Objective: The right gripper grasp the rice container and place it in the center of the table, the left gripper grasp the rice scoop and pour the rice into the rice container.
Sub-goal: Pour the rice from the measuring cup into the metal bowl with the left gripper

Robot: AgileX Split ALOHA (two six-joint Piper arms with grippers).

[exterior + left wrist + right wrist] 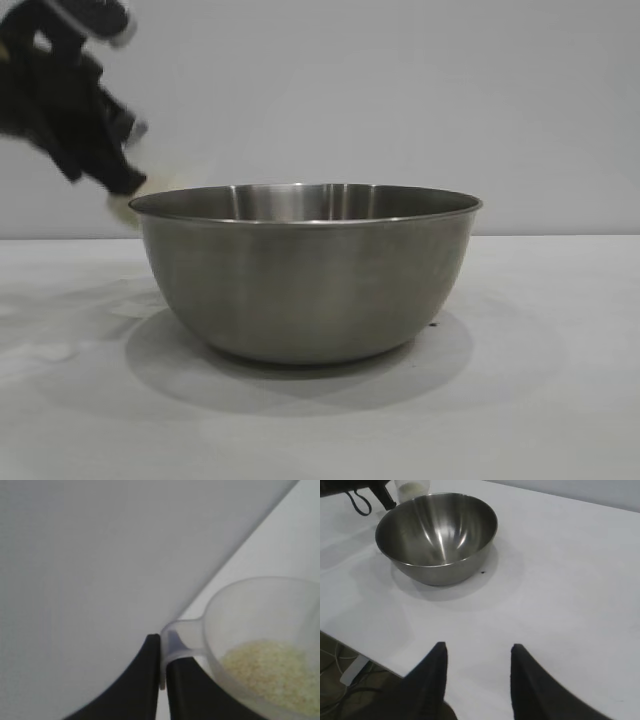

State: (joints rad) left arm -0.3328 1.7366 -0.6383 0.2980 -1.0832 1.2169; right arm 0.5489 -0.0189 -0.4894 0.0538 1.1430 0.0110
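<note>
The rice container, a wide steel bowl, stands on the white table and looks empty inside in the right wrist view. My left gripper hangs just beyond the bowl's left rim. It is shut on the handle of the rice scoop, a translucent cup with white rice lying in its bottom. From the right wrist the rice scoop shows just past the bowl's far rim. My right gripper is open and holds nothing, low over the table well back from the bowl.
A plain grey wall rises behind the table. In the right wrist view the table's edge runs close to my right gripper, with floor, cables and a white power strip below it. Bare tabletop stretches beside the bowl.
</note>
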